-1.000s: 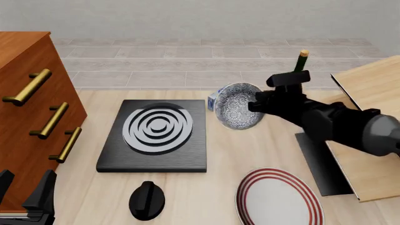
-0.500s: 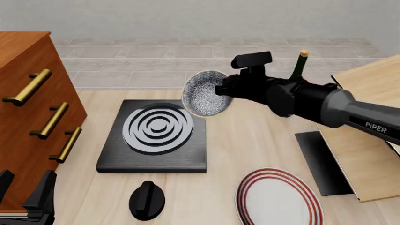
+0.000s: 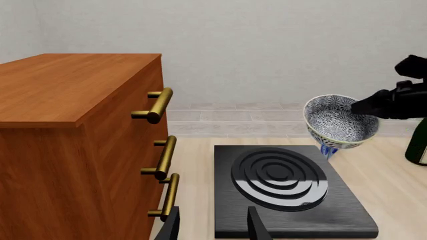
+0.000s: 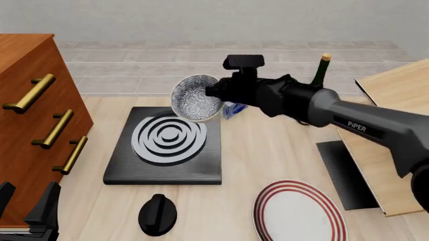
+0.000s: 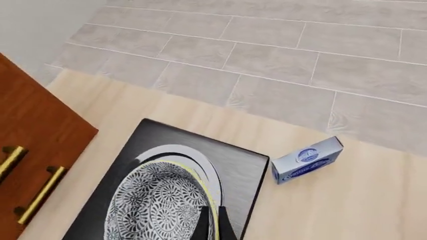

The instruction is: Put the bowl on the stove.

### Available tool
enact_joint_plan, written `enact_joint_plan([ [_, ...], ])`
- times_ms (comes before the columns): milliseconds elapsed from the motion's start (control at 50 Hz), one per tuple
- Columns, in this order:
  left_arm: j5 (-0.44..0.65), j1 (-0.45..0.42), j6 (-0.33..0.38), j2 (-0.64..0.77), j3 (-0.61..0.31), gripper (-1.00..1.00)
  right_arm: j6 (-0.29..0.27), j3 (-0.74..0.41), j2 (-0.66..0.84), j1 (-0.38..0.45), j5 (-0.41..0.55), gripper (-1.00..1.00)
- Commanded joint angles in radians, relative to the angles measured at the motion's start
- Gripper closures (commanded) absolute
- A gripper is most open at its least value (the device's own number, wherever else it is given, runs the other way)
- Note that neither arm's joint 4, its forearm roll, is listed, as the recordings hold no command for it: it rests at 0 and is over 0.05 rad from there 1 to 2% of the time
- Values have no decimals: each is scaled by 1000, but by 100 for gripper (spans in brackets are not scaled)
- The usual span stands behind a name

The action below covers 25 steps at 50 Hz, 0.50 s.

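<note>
The bowl (image 4: 193,98), white-grey with a blue-grey speckled inside, hangs tilted in the air over the far right part of the stove (image 4: 127,160). My right gripper (image 4: 214,92) is shut on its rim. In the right wrist view the bowl (image 5: 155,206) covers part of the burner rings of the stove (image 5: 245,162), and the right gripper (image 5: 212,223) pinches the rim. The left wrist view shows the bowl (image 3: 339,121) above the stove (image 3: 347,210). My left gripper (image 4: 27,202) stays low at the near left, open and empty, its fingers (image 3: 256,226) apart.
A wooden dresser (image 4: 27,115) with brass handles stands left of the stove. A black knob (image 4: 156,214) and a red-striped plate (image 4: 298,213) lie near the front. A small blue box (image 4: 232,109), a green bottle (image 4: 320,70) and a wooden board (image 4: 395,150) are to the right.
My right arm has carried the bowl leftward, from beside the stove's right edge to above its far right part. The left arm has not moved.
</note>
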Motion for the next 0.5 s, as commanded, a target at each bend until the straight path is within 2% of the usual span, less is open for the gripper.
enact_joint_plan([
  [20, 0, 0, 0, 0, 0, -100, 67, -98, 61, 36, 31, 100],
  [80, 0, 0, 0, 0, 0, -100, 67, -117, 76, 40, 39, 100],
  [120, 0, 0, 0, 0, 0, -100, 107, -128, 95, 57, 33, 100],
  [280, 0, 0, 0, 0, 0, -100, 112, -176, 141, 72, 45, 100],
  [300, 0, 0, 0, 0, 0, -100, 147, -171, 147, 87, 34, 100],
  [360, 0, 0, 0, 0, 0, -100, 141, -191, 168, 84, 40, 100],
  [380, 0, 0, 0, 0, 0, -100, 167, -186, 173, 96, 31, 100],
  [500, 0, 0, 0, 0, 0, -100, 164, -222, 211, 96, 41, 100],
])
